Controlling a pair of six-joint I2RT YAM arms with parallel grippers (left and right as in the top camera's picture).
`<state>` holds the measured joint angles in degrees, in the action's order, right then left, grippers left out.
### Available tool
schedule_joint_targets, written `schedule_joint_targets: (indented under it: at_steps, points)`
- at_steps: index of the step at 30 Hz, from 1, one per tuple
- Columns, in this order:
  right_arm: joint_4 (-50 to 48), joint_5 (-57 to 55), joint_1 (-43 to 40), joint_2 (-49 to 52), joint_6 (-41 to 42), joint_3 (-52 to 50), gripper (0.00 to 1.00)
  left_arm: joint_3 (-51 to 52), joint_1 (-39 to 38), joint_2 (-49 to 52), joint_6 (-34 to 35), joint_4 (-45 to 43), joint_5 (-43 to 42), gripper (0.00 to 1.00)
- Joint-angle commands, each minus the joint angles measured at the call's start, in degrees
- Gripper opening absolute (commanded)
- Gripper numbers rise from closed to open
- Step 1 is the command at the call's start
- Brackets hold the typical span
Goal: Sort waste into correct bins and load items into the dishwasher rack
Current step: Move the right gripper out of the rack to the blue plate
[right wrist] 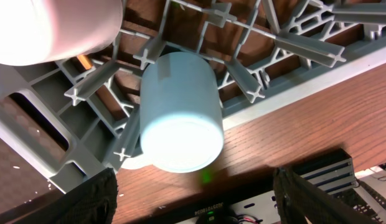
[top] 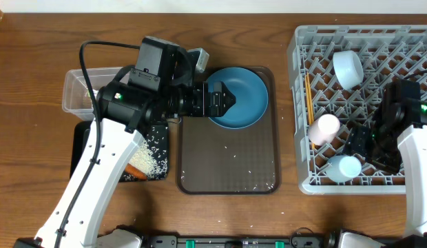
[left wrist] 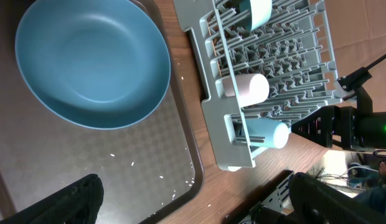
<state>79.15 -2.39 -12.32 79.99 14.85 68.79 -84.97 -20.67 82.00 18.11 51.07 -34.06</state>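
Pink cup (top: 325,128), blue cup (top: 341,167), bowl (top: 348,67) and chopsticks (top: 308,96) sit in the rack (top: 294,62), right. The plate (top: 251,96) is not yet loaded; left gripper (top: 229,100) hovers over it, jaws spread. Right gripper (right wrist: 194,179) is released too.

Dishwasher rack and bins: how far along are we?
Done: bowl, pinkish cup, light blue cup and chopsticks sit in the rack; rice and a carrot lie in the black tray. In hand: open left gripper over the blue plate. Left: load that plate, clear stray rice from the brown tray.

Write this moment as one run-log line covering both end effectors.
left end effector: open, over blue plate | right end effector: open, over light blue cup lying in rack
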Motion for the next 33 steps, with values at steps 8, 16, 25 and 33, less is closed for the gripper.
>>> schedule_joint_targets:
  at_steps: [8, 16, 25, 33]
  points:
    - [-0.92, 6.82, -0.37, -0.15, -5.68, 3.19, 0.76, -0.11, 0.13, -0.02, -0.5, 0.13, 0.7, 0.97]
    - [-0.9, 15.63, -0.37, -0.15, -9.64, 11.96, 0.99, -0.11, 0.13, -0.02, -0.5, 0.11, 0.7, 0.97]
    - [-6.75, 34.01, 4.61, -0.11, -16.41, 11.74, 0.94, -0.11, 0.13, -0.02, -0.48, 0.11, 0.7, 0.97]
    - [-13.6, 33.16, 16.41, -0.09, -14.01, 11.72, 0.89, -0.11, 0.13, -0.02, 1.18, -7.43, 1.31, 0.97]
